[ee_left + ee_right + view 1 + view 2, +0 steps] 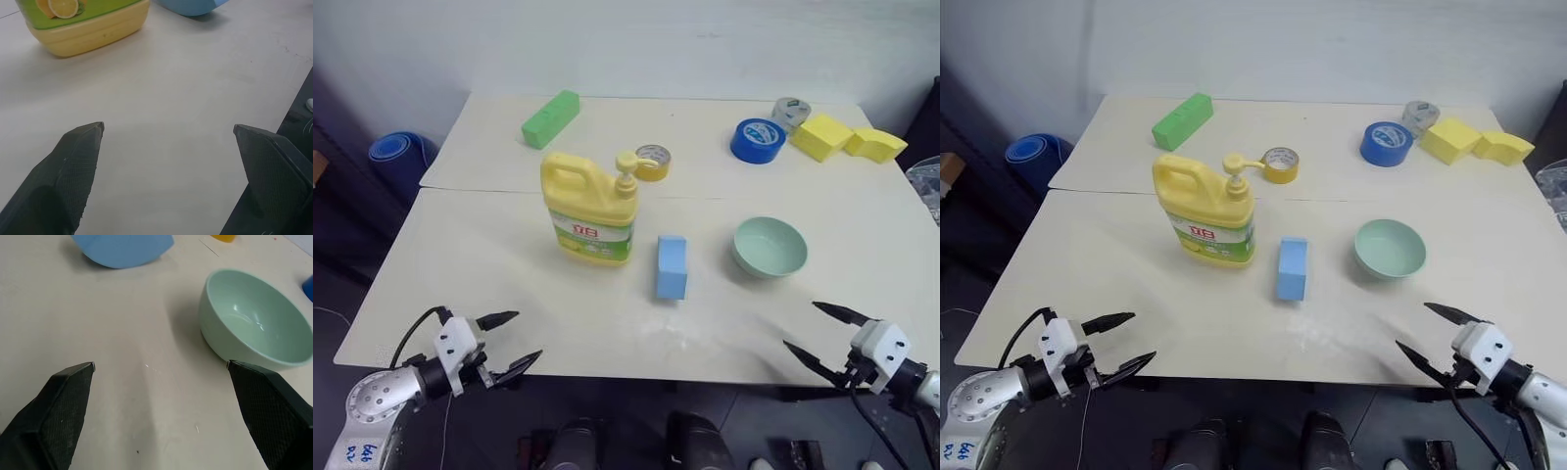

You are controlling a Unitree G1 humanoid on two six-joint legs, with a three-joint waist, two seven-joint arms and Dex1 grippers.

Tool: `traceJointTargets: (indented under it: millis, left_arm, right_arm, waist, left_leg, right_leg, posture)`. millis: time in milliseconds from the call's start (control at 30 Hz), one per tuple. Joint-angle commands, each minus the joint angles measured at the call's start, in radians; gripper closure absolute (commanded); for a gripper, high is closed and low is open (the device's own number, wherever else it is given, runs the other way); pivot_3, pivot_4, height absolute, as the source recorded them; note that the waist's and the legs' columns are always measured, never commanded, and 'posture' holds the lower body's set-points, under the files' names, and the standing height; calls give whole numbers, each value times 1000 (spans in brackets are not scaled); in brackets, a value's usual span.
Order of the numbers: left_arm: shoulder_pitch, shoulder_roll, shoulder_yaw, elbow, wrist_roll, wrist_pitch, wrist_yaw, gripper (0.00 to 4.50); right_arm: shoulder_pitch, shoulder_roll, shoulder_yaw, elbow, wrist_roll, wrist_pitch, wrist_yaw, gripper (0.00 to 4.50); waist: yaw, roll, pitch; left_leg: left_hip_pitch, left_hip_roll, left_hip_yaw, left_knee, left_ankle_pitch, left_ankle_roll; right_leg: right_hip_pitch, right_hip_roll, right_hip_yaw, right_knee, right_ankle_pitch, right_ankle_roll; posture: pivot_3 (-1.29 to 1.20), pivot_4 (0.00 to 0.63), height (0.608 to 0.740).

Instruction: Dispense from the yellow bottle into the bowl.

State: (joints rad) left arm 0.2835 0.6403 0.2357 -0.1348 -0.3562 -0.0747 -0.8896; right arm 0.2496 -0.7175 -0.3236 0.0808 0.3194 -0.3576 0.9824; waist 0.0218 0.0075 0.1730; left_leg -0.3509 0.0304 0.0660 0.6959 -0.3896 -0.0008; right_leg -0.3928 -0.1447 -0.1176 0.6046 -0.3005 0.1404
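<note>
Probably heavy, smooth-sided yellow bottle (pixel 590 212) upright mid-surface, light stiff bowl (pixel 770 246) toward right edge; best steadied by handle, pump pressed; left gripper (pixel 512 343) and right gripper (pixel 821 334) wide open, empty.

On the table (pixel 489 255), a blue sponge (pixel 672 266) lies central, green block (pixel 551 118) at eleven o'clock, blue tape roll (pixel 758 140) at one.

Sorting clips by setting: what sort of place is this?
Probably a lab or test room, not a kitchen: two plain tables pushed together by a bare wall, with loose props, namely tape rolls, sponge blocks, a yellow bottle and a bowl.
</note>
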Motion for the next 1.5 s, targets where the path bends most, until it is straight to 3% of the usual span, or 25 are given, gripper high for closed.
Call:
traceJointTargets:
  millis: [33, 167, 400, 600, 733, 833, 933, 1067, 1200, 1333, 1400, 1500]
  left_arm:
    - [7, 1, 12, -29, -3, -21, -5, 9]
    - [-29, 39, 3, -81, -154, 105, -108, 9]
    - [-86, 52, -30, -162, -209, 172, -145, 9]
    - [-95, 42, -56, -193, -199, 198, -144, 9]
    - [-104, 31, -57, -199, -198, 207, -128, 9]
    - [-116, 20, -63, -201, -193, 209, -118, 9]
    - [-125, 11, -71, -202, -182, 204, -111, 0]
    - [-137, 0, -76, -203, -179, 202, -103, 0]
    - [-151, -11, -85, -212, -203, 217, -110, 0]
    - [-214, -43, -105, -285, -313, 313, -76, 0]
    - [-257, -63, -118, -322, -364, 370, -46, 0]
    - [-306, -88, -144, -361, -406, 427, -14, 0]
  right_arm:
    - [7, 4, 44, -196, 60, 218, -73, 0]
    - [-140, 17, 208, -538, 193, 768, -321, 0]
    - [-494, 245, 367, -595, 152, 1240, -705, 0]
    - [-632, 447, 435, -438, 55, 1375, -902, 0]
    - [-662, 543, 444, -320, 8, 1384, -951, 0]
    - [-670, 578, 479, -251, -1, 1364, -911, 0]
    - [-673, 589, 478, -247, -6, 1352, -893, 897]
    - [-663, 564, 445, -294, -2, 1348, -863, 1992]
    - [-620, 508, 323, -423, 91, 1341, -764, 2036]
    - [-599, 341, 3, -546, 222, 1291, -654, 2036]
    - [-600, 218, -109, -446, 198, 1293, -647, 2036]
    - [-591, 42, -127, -236, 103, 1222, -610, 2036]
  waist:
    - [0, 0, 0]
    - [-1, 0, 0]
    - [2, 0, 0]
    - [-7, 0, 0]
    - [-21, 0, 0]
    - [-28, 0, 0]
    - [-35, 0, 0]
    - [-37, 0, 0]
    - [-31, 0, 0]
    - [-17, 2, 2]
    - [-9, 1, 2]
    - [-8, 1, 1]
  left_leg:
    - [0, 0, 0, 0, 0, 0]
    - [0, 1, -1, 1, 0, 0]
    - [-2, 0, -6, 2, 0, -2]
    - [-4, 0, -6, 1, -1, -2]
    - [-4, 0, -5, 1, -1, -3]
    - [-4, 0, -5, 1, 0, -3]
    - [-4, 0, -5, 1, 0, -3]
    - [-4, 0, -5, 1, 0, -3]
    - [-4, 0, -5, 1, 0, -3]
    - [-5, 0, -5, 1, -1, -2]
    - [-6, -1, -6, 2, -1, -2]
    - [-3, -1, -5, 2, -1, -2]
  right_leg:
    - [0, 0, 0, 0, 0, 0]
    - [-1, 0, 0, 3, 0, 0]
    - [-2, -1, -2, 5, 0, -2]
    - [-5, 0, -4, 7, 0, -2]
    - [-5, 0, -4, 8, 0, -2]
    - [-5, 0, -4, 8, 0, -2]
    - [-5, 1, -4, 8, 0, -2]
    - [-5, 1, -4, 8, 0, -1]
    - [-5, 1, -4, 8, 0, -1]
    - [-5, 1, -3, 6, 1, -1]
    - [-4, 0, -3, 6, 1, 0]
    - [-2, 0, -3, 5, 2, 0]
  posture:
    - [0, 150, 740]
    - [0, 150, 740]
    - [0, 150, 740]
    - [0, 150, 740]
    - [0, 150, 740]
    - [0, 150, 740]
    - [0, 150, 740]
    - [0, 150, 740]
    - [0, 150, 740]
    - [0, 150, 740]
    - [0, 150, 740]
    - [0, 150, 740]
